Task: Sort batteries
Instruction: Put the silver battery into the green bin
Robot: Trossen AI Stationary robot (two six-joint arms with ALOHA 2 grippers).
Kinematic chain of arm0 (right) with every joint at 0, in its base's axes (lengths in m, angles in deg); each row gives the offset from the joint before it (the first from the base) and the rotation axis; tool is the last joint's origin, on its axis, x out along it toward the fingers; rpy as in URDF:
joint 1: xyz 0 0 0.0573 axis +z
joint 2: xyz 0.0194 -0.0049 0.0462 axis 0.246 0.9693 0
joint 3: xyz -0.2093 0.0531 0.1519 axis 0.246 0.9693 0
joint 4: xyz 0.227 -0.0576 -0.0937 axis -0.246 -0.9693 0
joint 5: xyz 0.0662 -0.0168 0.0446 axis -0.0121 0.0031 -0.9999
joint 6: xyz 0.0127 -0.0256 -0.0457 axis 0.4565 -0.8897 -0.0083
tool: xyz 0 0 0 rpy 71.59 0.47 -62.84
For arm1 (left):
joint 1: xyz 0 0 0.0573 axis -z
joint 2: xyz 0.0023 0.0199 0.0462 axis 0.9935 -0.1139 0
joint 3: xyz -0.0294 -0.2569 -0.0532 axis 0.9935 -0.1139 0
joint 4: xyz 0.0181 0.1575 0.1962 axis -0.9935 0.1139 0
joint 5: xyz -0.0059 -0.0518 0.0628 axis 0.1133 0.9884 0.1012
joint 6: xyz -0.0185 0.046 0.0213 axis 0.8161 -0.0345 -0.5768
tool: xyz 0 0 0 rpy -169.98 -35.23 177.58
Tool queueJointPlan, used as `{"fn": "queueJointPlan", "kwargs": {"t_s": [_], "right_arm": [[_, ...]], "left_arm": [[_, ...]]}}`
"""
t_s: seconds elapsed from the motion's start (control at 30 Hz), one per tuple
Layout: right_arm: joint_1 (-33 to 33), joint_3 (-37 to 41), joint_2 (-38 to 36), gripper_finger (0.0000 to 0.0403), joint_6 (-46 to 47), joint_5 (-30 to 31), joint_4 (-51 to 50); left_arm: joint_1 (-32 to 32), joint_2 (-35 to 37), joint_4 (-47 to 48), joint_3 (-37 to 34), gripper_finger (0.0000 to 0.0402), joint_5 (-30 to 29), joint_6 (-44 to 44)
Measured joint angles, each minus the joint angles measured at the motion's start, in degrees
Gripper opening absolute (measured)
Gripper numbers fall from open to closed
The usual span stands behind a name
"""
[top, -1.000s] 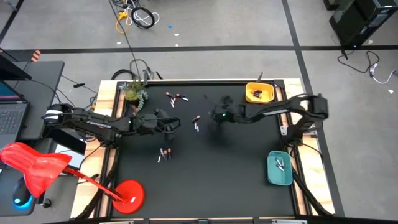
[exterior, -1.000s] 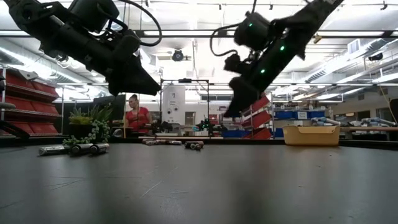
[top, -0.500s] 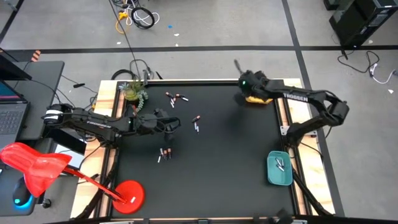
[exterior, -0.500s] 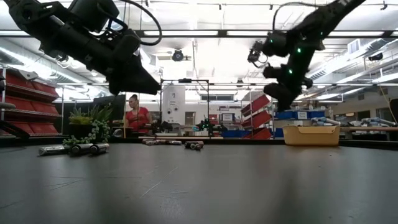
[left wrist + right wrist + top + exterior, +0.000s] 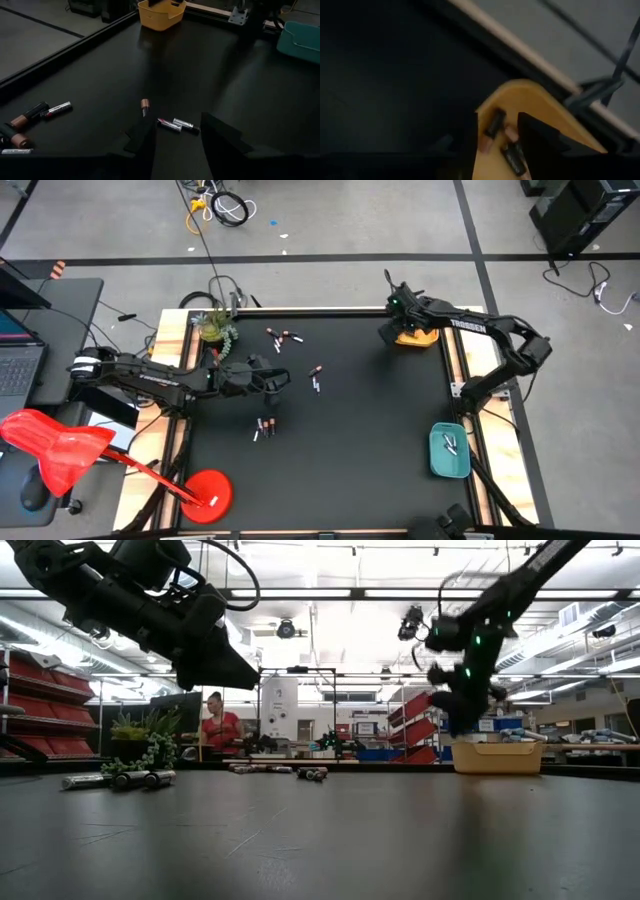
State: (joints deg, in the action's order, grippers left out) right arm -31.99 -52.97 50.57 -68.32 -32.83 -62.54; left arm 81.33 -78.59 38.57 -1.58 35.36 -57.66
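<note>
The right pincer (image 5: 392, 328) hangs over the yellow tray (image 5: 424, 337) at the far right corner of the black table (image 5: 350, 450). Its two fingers stand apart with a gap between them, and nothing is held in that gap. Straight under this pincer, inside the yellow tray, lie a few batteries (image 5: 496, 123) with dark and brownish bodies.

The left pincer (image 5: 283, 377) waits low over the table on the left side. Its fingers (image 5: 222, 137) are apart too, and nothing sits between them. Just in front of this pincer lie two thin batteries (image 5: 178, 125) side by side, and a short one with a copper end (image 5: 145, 104) is close by them. Off to one side of it, near the table's edge, are more batteries (image 5: 40, 112), some dark and some silvery. From above, another little bunch (image 5: 264, 426) lies on the near side of the left pincer, and one more bunch (image 5: 283, 335) lies past it, toward the back edge by the small green plant (image 5: 216, 326).

A teal tray (image 5: 449, 451) sits well away from both pincers, at the right edge of the table, with a couple of batteries in it.
</note>
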Motion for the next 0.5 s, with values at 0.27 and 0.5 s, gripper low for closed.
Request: {"fn": "queueJointPlan", "kwargs": {"t_s": [0.27, 0.5], "right_arm": [[11.53, -5.74, -5.2, 0.0136, -0.49, 3.31, 5.89], [18.69, -9.81, 7.34, 0.013, -4.27, -16.71, 20.18]], "left_arm": [[0.0, 0.0, 0.01, 0.0, 0.0156, -0.58, -0.25], [0.0, 0.0, -1.17, 0.0, 0.0156, -1.73, -1.25]]}}
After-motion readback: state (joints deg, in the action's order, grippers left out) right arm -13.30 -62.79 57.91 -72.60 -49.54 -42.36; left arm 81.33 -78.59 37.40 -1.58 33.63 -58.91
